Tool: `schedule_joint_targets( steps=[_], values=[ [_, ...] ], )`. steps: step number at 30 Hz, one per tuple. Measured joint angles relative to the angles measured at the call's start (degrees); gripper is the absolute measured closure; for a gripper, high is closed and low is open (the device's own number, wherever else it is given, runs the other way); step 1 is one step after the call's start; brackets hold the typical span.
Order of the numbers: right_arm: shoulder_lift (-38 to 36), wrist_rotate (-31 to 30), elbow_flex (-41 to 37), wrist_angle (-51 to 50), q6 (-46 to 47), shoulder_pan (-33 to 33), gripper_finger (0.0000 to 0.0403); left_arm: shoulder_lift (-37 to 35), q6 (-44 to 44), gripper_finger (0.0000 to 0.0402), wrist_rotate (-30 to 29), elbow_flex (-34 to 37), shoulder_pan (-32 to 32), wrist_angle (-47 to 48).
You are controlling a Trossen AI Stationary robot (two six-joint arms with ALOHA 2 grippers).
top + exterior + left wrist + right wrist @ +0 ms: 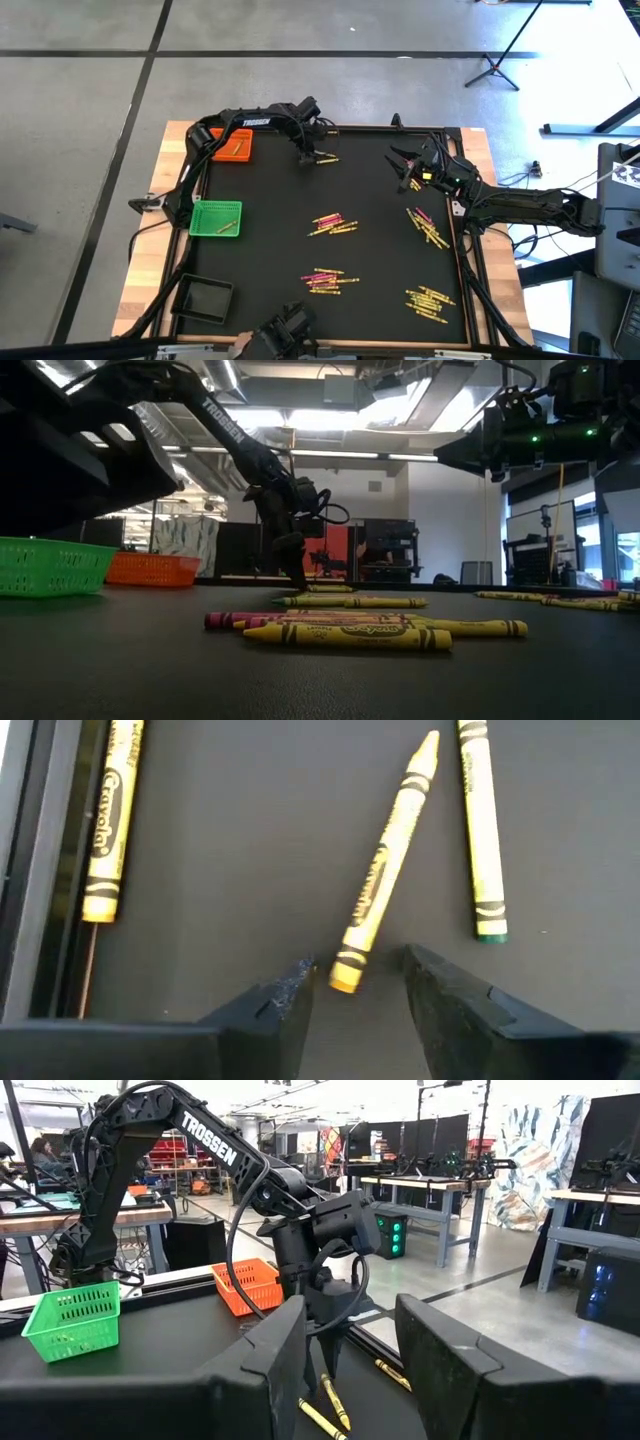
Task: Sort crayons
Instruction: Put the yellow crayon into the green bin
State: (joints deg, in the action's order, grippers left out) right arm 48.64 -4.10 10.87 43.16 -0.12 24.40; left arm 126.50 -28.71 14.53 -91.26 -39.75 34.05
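"Crayola" on yellow crayons (378, 885)

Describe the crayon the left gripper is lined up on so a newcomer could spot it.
Start at the orange tray in the mat's far left corner; just right of it the left gripper stands open over three yellow-wrapped crayons. The target crayon is the tilted middle one, its butt between the fingers; its neighbours lie straight.

- The flat table mat (380, 200) is plain black, framed by pale wood.
- The thin wax crayons (333, 225) scattered on the mat are yellow, pink and green, with black bands on their wrappers.
- Beside the mat's far left corner, the small square orange tray (233, 147).
- Nearer along that left edge, the bright green mesh tray (216, 218), then the black tray (206, 297).
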Motion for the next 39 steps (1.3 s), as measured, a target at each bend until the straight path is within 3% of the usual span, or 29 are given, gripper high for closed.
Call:
schedule_joint_targets(
  steps=[14, 25, 39],
  values=[
    [0.0, 0.0, 0.0, 0.0, -0.1, 0.0, 0.0249, 0.0, -4.9, 0.0395, 1.3, 0.0, 0.4, 0.1],
    [0.0, 0.0, 0.0, 0.0, -0.2, 0.0, 0.0249, -1.8, -2.9, 0.0399, -2.5, 0.0, 0.5, 0.5],
    [0.0, 0.0, 0.0, -0.1, -0.2, 0.0, 0.0249, -17.4, 1.0, 0.0398, -6.9, 0.0, 3.9, 9.5]
  ],
)
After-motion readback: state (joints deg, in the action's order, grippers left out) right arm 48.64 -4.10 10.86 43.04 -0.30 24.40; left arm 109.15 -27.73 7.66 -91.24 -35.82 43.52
